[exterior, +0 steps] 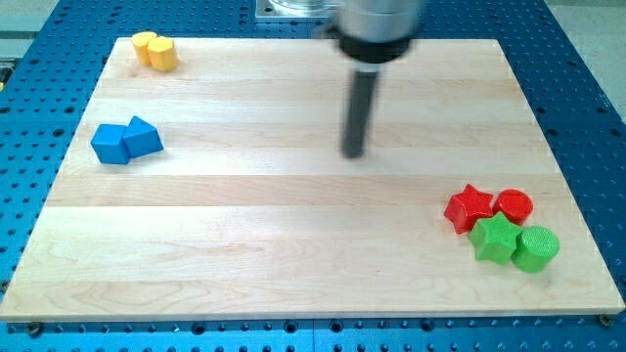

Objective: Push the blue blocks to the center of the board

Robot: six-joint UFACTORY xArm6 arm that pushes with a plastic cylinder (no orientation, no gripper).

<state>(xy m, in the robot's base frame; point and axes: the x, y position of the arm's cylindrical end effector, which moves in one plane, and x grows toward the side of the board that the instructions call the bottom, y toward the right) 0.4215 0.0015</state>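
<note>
None of the pushing looks done yet, as far as I can judge. The two blue blocks (126,141) sit together close to the left edge of the desk (293,274), a little above its mid-height, touching each other. The centre of the desk lies well apart from them, so the whole job is left: both have to travel rightward across the bare wood.

My tip (353,154) stands near the middle of the desk, slightly toward the top edge, far to the right of the blue pair and touching no block. My tool is a plain dark rod with nothing to open or close, so it grasps nothing; it can only shove.

The blue pair looks like two blocky, faceted pieces: the left one reads as a cube seen on its corner, the right one has a sloped top, though I cannot settle its exact shape. Their facing sides meet, so they may move as one if pushed from their left side.

Elsewhere, the yellow blocks (156,50) sit at the top-left corner. Near the bottom-right corner cluster a red star (469,207), a red cylinder (514,205), a green star (495,239) and a green cylinder (536,247).
</note>
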